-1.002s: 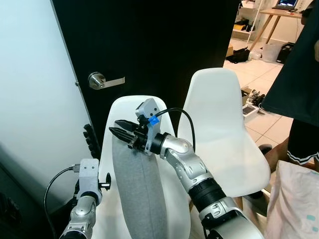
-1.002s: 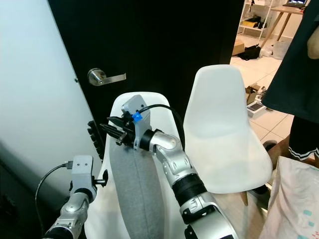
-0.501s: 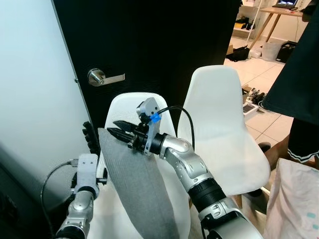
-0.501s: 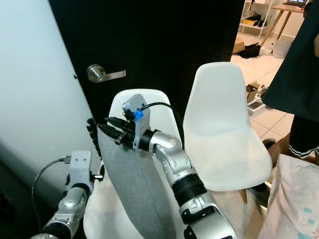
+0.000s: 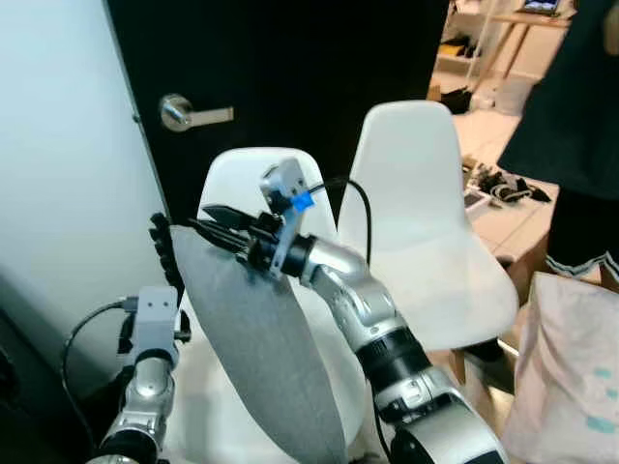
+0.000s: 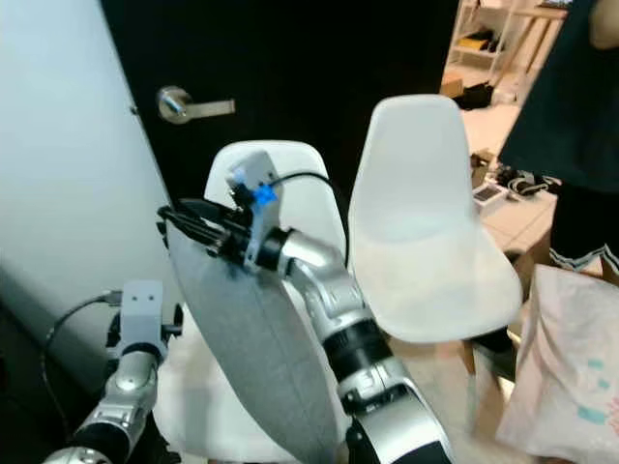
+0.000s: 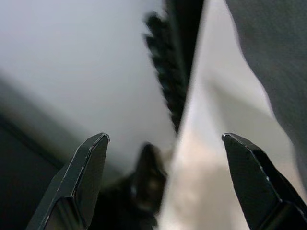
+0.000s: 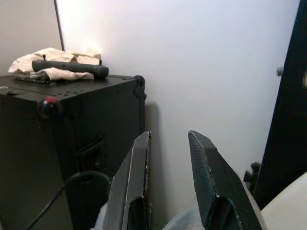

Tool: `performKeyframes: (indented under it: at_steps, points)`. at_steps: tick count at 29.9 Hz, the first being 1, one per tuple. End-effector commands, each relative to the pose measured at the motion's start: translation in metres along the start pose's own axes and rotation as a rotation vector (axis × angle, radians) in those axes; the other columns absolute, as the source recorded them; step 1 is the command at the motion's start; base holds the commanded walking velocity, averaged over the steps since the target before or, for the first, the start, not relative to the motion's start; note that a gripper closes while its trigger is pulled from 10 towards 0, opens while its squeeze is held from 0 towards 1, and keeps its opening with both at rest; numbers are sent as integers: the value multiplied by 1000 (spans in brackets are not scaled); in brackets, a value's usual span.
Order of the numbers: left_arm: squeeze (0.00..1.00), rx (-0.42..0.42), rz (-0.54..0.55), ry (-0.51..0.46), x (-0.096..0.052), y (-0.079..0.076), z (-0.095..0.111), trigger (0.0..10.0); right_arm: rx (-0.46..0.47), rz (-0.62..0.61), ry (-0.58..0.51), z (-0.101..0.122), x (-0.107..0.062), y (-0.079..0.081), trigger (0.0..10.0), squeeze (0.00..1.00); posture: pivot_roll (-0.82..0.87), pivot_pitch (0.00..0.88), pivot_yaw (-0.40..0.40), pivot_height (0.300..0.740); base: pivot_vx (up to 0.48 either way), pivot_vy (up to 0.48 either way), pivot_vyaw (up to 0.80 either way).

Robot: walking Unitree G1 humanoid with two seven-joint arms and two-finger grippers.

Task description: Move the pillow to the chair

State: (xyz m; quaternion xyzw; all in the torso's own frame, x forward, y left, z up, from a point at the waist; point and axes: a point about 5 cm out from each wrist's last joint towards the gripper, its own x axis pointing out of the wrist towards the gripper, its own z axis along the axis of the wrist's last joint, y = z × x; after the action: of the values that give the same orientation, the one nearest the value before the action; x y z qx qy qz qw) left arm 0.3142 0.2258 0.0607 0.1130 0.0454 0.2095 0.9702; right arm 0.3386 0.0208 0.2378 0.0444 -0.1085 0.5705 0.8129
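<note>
A long grey pillow point(image 5: 256, 348) stands on the seat of the nearer white chair point(image 5: 237, 179), leaning with its top toward the left. My right gripper point(image 5: 203, 220) is open at the pillow's top edge, in front of the chair back. In the right wrist view a bit of the grey fabric point(image 8: 184, 221) shows between the fingers point(image 8: 134, 187). My left gripper point(image 7: 163, 182) is open and holds nothing; it is low at the chair's left side, facing the chair's rim point(image 7: 216, 143) and the pillow point(image 7: 278, 57).
A second white chair point(image 5: 416, 203) stands right of the first. Behind both is a black door point(image 5: 319, 68) with a silver handle point(image 5: 184, 111). A person in dark clothes point(image 5: 571, 116) stands at the right, above a white bag point(image 5: 571, 367). A black case point(image 8: 72, 124) sits by the wall.
The pillow stood upright one second ago; its top has swung to the left and it now leans. The whole picture has also shifted a little.
</note>
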Motion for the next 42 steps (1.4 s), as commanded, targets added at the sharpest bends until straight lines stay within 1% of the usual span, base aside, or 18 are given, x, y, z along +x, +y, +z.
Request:
performKeyframes:
  at_steps: [1,2,3,4,6,9,11,12,14,19,23,26,29,30,33,35,40,42]
  points:
    - [0,2,94,-111,14,15,30,10000,-17,8,-45,12,9,-1,10000,0,5,14,-26,590,0,0,0]
    - [0,2,94,-111,14,15,30,10000,-17,8,-45,12,9,-1,10000,0,5,14,-26,590,0,0,0]
    - [0,-6,113,-160,17,17,43,10000,-22,3,-43,13,13,-2,10000,0,9,12,-28,585,0,0,0]
    - [0,-6,113,-160,17,17,43,10000,-22,3,-43,13,13,-2,10000,0,9,12,-28,585,0,0,0]
    - [0,-11,126,-236,19,18,63,10000,-59,-61,5,10,20,-6,10000,0,16,10,-31,575,0,0,0]
    - [0,-1,104,-288,16,12,74,10000,-203,-294,215,-12,16,-24,10000,0,23,19,-32,560,0,0,0]
    - [0,-9,95,-272,14,8,71,10000,-237,-398,278,-19,6,-34,10000,0,21,26,-30,550,0,0,0]
    - [0,-9,95,-272,14,8,71,10000,-237,-398,278,-19,6,-34,10000,0,21,26,-30,550,0,0,0]
    - [0,-11,81,-251,10,3,65,10000,-228,-502,343,-28,-8,-46,10000,0,13,34,-25,540,0,0,0]
    - [0,-6,70,-238,7,0,62,10000,-235,-600,417,-37,-24,-58,10000,0,7,40,-18,530,0,0,0]
    - [0,-17,24,-203,3,-6,60,10000,-243,-798,563,-56,-61,-78,10000,0,2,49,-7,510,0,0,0]
    - [0,-20,12,-197,3,-8,59,10000,-240,-821,588,-60,-66,-79,10000,0,0,53,-6,505,0,0,0]
    - [0,-32,-29,-189,1,-14,59,10000,-263,-873,697,-74,-83,-81,10000,0,-5,58,1,490,0,0,0]
    - [0,-32,-29,-189,1,-14,59,10000,-263,-873,697,-74,-83,-81,10000,0,-5,58,1,490,0,0,0]
    - [0,-50,-71,-185,-2,-21,59,10000,-302,-893,809,-89,-103,-81,10000,0,-8,60,2,490,0,0,0]
    - [0,-51,-76,-184,-2,-21,60,10000,-302,-889,836,-94,-107,-79,10000,0,-10,62,3,490,0,0,0]
    - [0,-55,-87,-175,-3,-22,60,10000,-259,-845,910,-112,-113,-69,10000,0,-13,65,3,490,0,0,0]
    - [0,-61,-97,-172,-4,-23,60,10000,-167,-831,886,-120,-107,-60,10000,0,-14,66,3,490,0,0,0]
